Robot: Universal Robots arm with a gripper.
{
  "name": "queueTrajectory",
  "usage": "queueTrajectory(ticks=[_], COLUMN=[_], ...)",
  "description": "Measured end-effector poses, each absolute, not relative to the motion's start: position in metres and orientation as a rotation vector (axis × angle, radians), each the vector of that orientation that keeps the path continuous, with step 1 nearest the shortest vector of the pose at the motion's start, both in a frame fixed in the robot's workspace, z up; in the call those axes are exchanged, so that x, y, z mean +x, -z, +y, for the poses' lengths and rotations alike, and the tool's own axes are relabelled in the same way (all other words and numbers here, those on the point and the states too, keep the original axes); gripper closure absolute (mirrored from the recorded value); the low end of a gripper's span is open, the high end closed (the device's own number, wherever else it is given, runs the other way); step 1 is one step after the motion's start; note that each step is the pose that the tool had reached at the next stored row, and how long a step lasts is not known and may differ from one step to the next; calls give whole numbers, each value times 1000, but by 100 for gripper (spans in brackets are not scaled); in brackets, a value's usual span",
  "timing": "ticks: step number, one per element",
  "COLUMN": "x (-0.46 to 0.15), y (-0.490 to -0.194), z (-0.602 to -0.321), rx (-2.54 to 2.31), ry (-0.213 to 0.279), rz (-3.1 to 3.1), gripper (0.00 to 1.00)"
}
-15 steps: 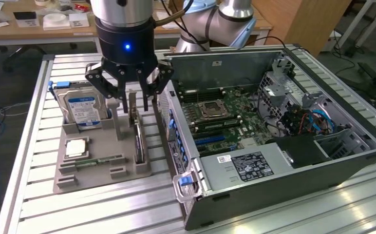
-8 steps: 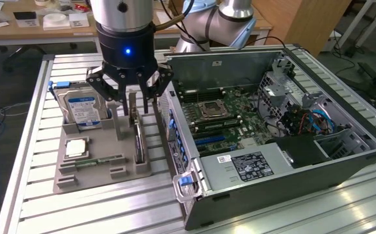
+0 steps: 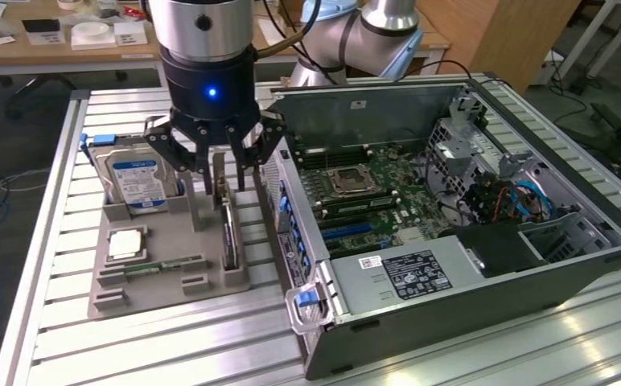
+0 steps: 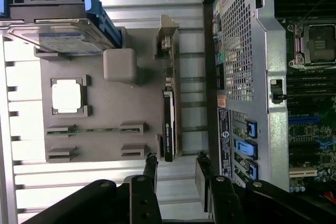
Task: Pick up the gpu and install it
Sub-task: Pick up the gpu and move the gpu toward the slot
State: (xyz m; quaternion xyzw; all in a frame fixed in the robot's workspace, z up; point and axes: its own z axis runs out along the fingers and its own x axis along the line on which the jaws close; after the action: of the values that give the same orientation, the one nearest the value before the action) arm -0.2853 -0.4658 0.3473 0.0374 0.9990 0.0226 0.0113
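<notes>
The gripper (image 3: 224, 170) hangs with its jaws spread and nothing between them, directly over the gpu (image 3: 228, 233); in the wrist view its two dark fingers (image 4: 150, 167) stand apart on either side of the line of the card (image 4: 169, 119), above it and not touching it.

The gpu stands on edge in a slot of the grey holder (image 3: 182, 277), on the side nearest the computer case (image 3: 418, 297); its silvery bracket sits at the far end of the slot.

By its look it is light and stiff but fragile: a thin board that should tolerate a pinch across its two flat faces near the middle of the upper edge, not on the bracket or any raised parts; a firm, square hold matters, since the faces look smooth and the card could tip in the slot.

Further along the holder lie a narrow memory stick (image 3: 166, 265) and a processor chip (image 3: 125, 243); beyond them a hard drive (image 3: 139, 185) stands upright.

To the exterior view's right, the case lies open on the slatted table (image 3: 96, 346), its motherboard (image 3: 364, 193) exposed.
</notes>
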Motion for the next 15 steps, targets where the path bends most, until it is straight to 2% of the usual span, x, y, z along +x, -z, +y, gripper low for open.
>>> queueTrajectory(ticks=[15], x=[-285], y=[-341], z=[-466], rx=[117], ry=[-70], rz=[3116], gripper=[57])
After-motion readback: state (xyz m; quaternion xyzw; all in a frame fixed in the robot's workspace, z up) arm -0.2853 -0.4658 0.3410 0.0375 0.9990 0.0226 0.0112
